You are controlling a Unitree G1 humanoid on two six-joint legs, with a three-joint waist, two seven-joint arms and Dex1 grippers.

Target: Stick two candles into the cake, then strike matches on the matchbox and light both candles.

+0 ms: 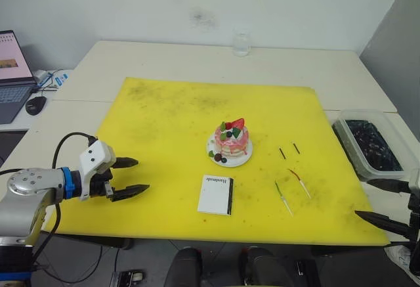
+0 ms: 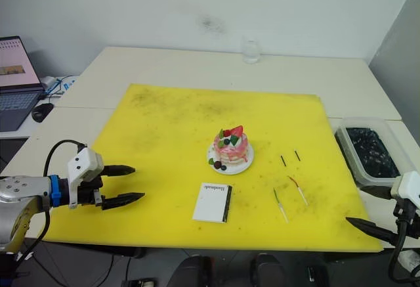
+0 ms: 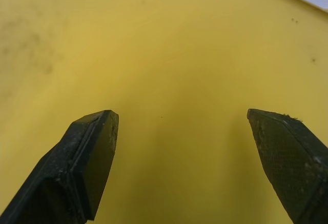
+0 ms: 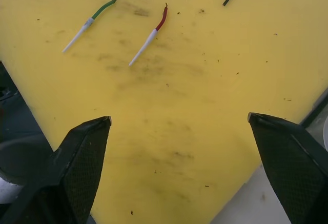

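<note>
The pink cake (image 1: 231, 141) sits on its white plate (image 1: 216, 156) in the middle of the yellow mat (image 1: 170, 116). In front of it lies the white matchbox (image 1: 216, 195). To the right lie the green candle (image 1: 283, 196) and red candle (image 1: 299, 182), flat on the mat, with two short dark matches (image 1: 289, 150) behind them. My left gripper (image 1: 131, 176) hovers open over the mat's left front, well left of the matchbox. My right gripper (image 1: 380, 201) stands open at the mat's right front corner, apart from the candles (image 4: 123, 26).
A clear tub (image 1: 371, 144) with dark contents stands right of the mat. A glass (image 1: 241, 44) sits at the back of the table. A laptop (image 1: 12, 77) and mouse (image 1: 35, 105) are on the far left.
</note>
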